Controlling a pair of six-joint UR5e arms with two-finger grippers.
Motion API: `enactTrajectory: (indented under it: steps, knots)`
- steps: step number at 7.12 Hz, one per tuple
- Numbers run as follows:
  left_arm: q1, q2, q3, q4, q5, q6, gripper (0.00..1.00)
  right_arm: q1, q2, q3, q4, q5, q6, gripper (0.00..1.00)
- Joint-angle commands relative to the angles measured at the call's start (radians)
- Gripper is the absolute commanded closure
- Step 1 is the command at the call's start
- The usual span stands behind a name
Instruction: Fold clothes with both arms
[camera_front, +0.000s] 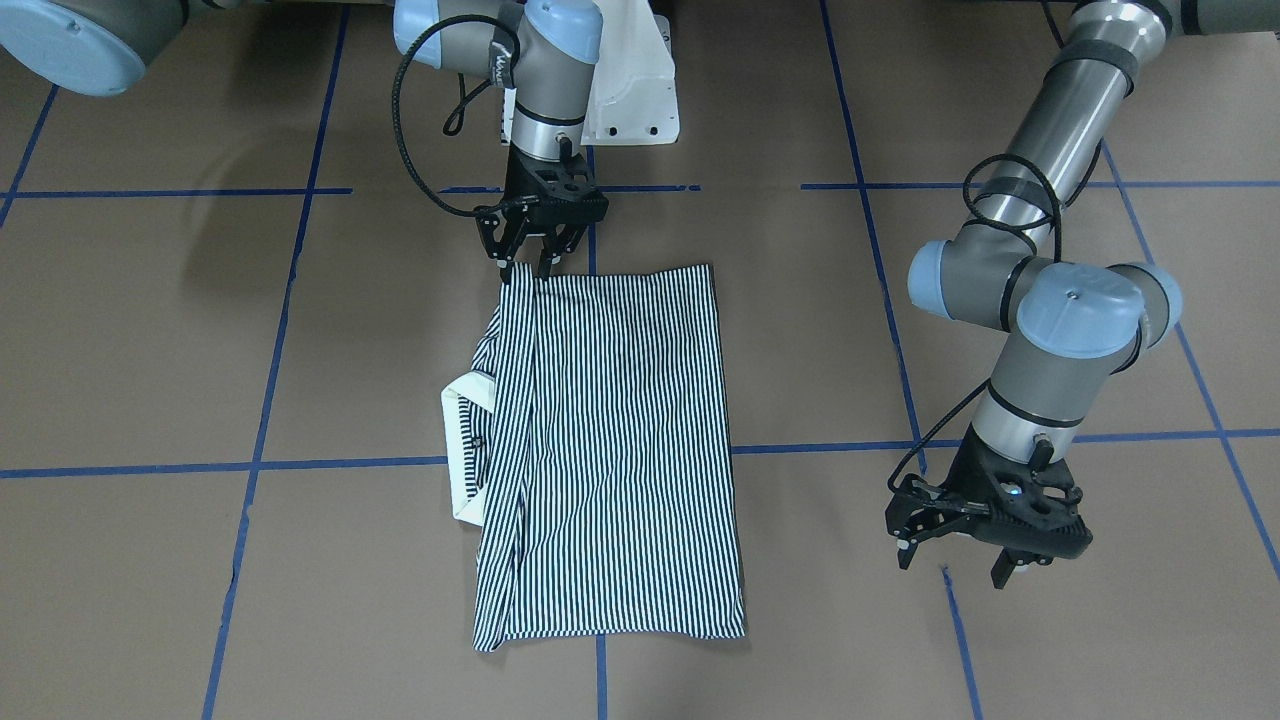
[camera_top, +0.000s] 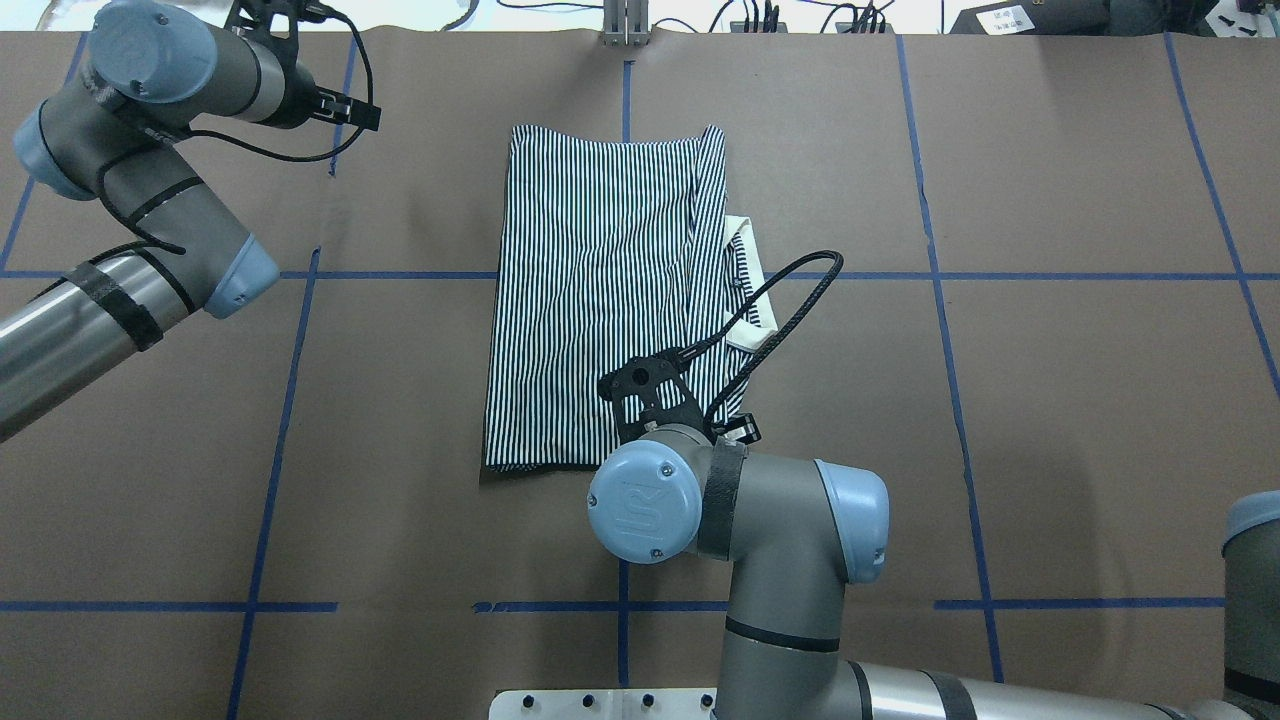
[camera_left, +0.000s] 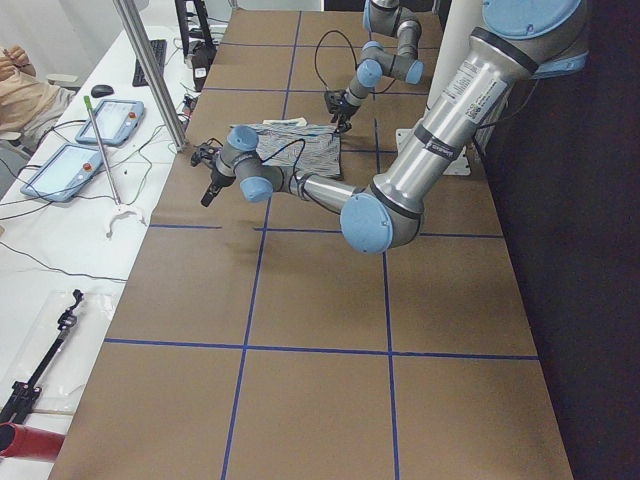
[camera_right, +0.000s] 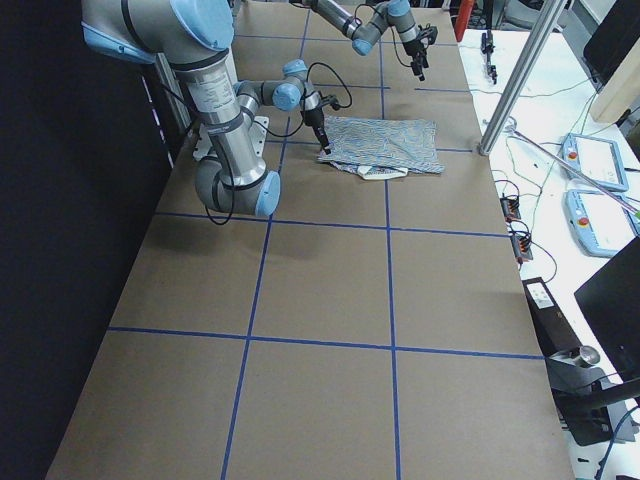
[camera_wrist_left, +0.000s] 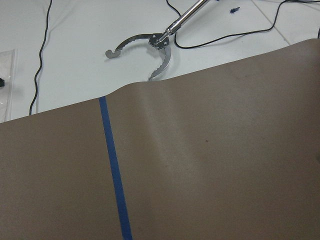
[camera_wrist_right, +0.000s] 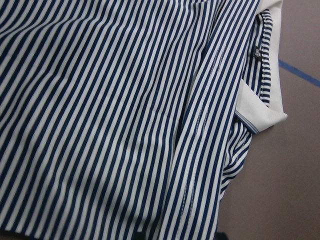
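The right pincer (camera_front: 527, 266) stands at a hem corner of the striped polo shirt (camera_front: 620, 440). Its jaws are narrowly parted with no cloth evidently pinched, and it is likely placed to take that corner. The shirt lies flat, folded lengthwise, mid-way along the bench (camera_front: 150, 350). The left pincer (camera_front: 952, 568) hangs wide open, well clear of the cloth.
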Motion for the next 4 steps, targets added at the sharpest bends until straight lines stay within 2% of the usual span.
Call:
enactTrajectory:
  steps: [1, 2, 4]
  knots:
    - [0.007, 0.000, -0.005, 0.000, 0.002, -0.006, 0.00, -0.010, -0.006, -0.001, -0.003, -0.001, -0.001, 0.69]
    - [0.008, 0.000, -0.005, 0.000, 0.002, -0.008, 0.00, -0.010, 0.000, 0.004, -0.005, -0.002, -0.003, 1.00]
    - [0.010, 0.000, -0.005, 0.000, 0.000, -0.008, 0.00, 0.004, -0.005, 0.008, -0.009, -0.031, -0.010, 1.00]
